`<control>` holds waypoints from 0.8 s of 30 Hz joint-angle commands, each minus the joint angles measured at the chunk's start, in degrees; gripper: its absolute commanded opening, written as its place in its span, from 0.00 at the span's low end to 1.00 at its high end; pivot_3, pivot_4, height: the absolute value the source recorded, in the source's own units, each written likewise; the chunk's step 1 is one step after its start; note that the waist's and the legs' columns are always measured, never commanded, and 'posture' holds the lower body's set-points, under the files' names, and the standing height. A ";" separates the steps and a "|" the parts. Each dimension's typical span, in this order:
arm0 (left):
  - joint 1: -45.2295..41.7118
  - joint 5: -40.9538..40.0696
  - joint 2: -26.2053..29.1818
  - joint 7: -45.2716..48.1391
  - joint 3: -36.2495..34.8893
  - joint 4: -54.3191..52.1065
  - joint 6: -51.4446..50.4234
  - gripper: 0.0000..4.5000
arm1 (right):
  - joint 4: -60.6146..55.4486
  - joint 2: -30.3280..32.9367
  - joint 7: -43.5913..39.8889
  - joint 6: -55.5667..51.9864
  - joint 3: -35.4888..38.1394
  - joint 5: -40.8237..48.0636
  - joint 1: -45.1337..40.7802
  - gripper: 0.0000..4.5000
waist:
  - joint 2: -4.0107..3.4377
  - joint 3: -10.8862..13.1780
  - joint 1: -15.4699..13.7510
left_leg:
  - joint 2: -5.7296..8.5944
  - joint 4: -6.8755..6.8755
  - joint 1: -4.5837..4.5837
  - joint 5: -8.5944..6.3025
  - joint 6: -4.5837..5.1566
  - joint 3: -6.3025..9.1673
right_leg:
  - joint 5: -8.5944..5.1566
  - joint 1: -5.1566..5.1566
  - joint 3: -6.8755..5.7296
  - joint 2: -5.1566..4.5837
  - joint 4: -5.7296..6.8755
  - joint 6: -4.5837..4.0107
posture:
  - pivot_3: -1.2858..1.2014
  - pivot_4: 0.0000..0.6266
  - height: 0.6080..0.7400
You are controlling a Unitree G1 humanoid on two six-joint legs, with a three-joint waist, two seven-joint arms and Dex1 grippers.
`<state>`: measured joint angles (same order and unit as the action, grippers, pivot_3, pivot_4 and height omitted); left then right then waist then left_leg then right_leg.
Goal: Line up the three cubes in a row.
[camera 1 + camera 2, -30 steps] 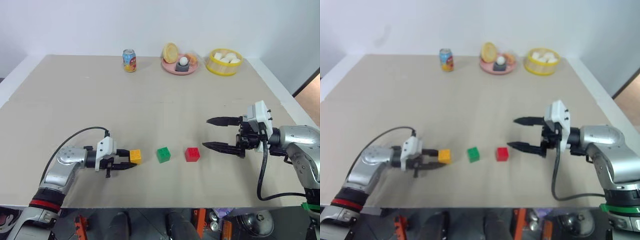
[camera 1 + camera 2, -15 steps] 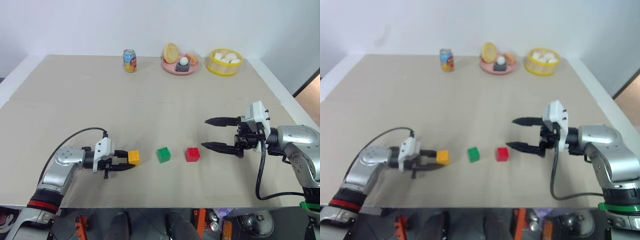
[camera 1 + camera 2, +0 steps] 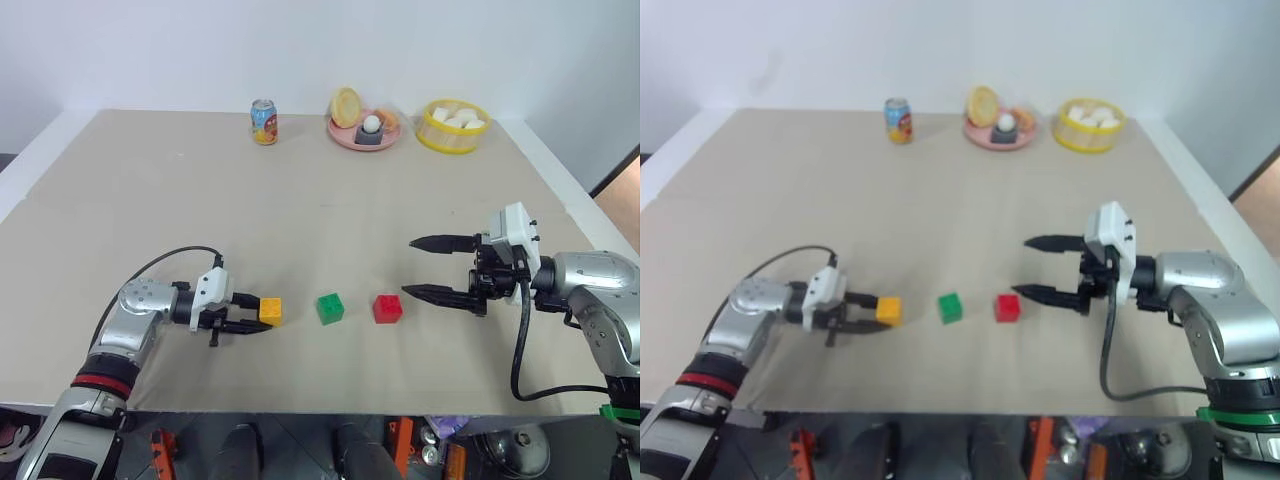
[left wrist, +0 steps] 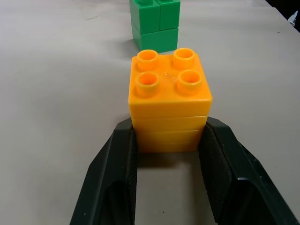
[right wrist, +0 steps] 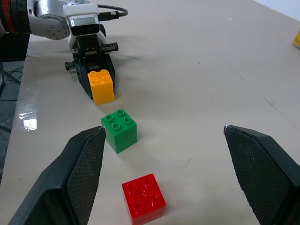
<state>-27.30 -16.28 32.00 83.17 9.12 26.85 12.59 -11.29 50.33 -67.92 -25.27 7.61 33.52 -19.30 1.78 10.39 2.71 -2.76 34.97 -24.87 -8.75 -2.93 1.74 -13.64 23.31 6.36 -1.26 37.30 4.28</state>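
- The left gripper (image 3: 247,316) clamps the orange-yellow studded plastic cube (image 4: 169,99) between its jaws, the cube resting on the tan table (image 3: 300,220).
- It sits left of the green studded cube (image 3: 329,308) and red studded cube (image 3: 387,308), roughly in line.
- Judged next: release once spacing suits.
- The right gripper (image 3: 432,267) hovers wide open, right of the red cube.

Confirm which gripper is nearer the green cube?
Left. The left gripper, shut on the orange-yellow cube, sits just left of the green cube; the right gripper waits open beyond the red cube.
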 commanded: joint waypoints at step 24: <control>2.10 -0.95 1.80 1.01 -2.76 -1.36 1.99 0.95 | 0.65 0.00 -0.01 0.65 0.91 0.43 -3.78 0.93 | -0.13 -0.07 0.17 | 0.00 -0.01 -0.05 0.01 0.03 0.01 | -0.04 0.02 0.00 0.00 0.00 0.03 | 0.52 0.24 1.00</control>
<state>-26.64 -16.47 31.94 82.95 7.31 27.81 15.86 -10.72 50.21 -67.52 -25.17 7.52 33.52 -21.58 1.65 10.32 2.88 -2.77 34.95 -24.92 -8.74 -2.90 1.72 -13.68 23.36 6.36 -1.26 37.30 4.30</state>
